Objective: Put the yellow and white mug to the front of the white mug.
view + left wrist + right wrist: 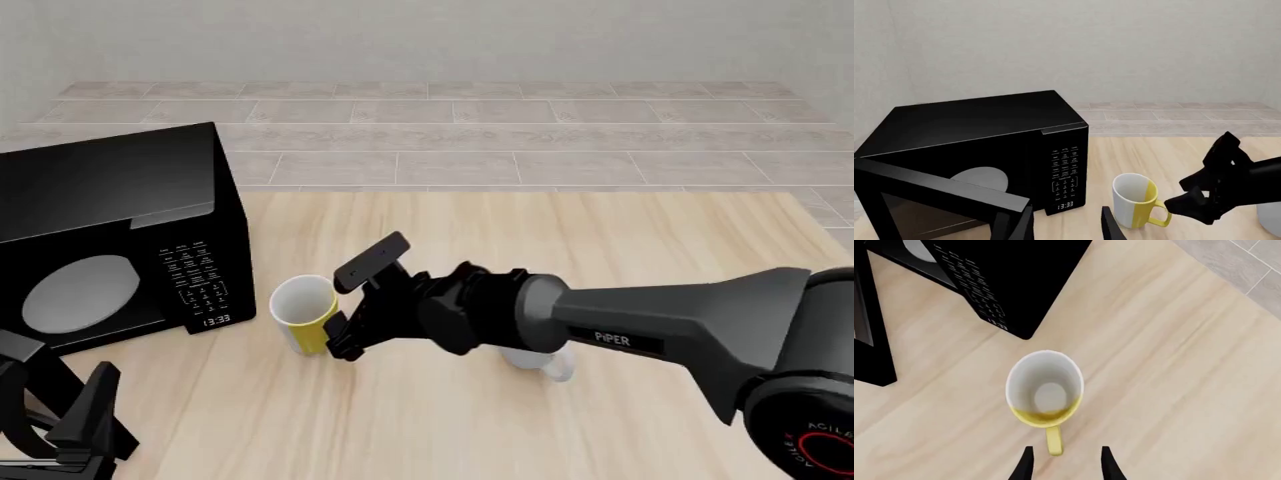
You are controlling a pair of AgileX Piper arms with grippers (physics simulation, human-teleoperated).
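Observation:
The yellow and white mug [304, 312] stands upright on the table just right of the microwave, with its handle toward my right gripper; it also shows in the left wrist view [1135, 200] and the right wrist view [1045, 390]. My right gripper [350, 310] is open, its fingertips [1025, 465] on either side of the handle's outer end, not closed on it. The white mug [545, 364] is mostly hidden under my right arm; a pale sliver of it shows in the left wrist view [1271, 222]. My left gripper [67, 430] is open and empty at the near left.
A black microwave [120, 230] stands at the left with its door [934, 190] swung open toward me. The right arm [641, 325] stretches across the middle of the table. A tiled floor lies beyond the table's far edge.

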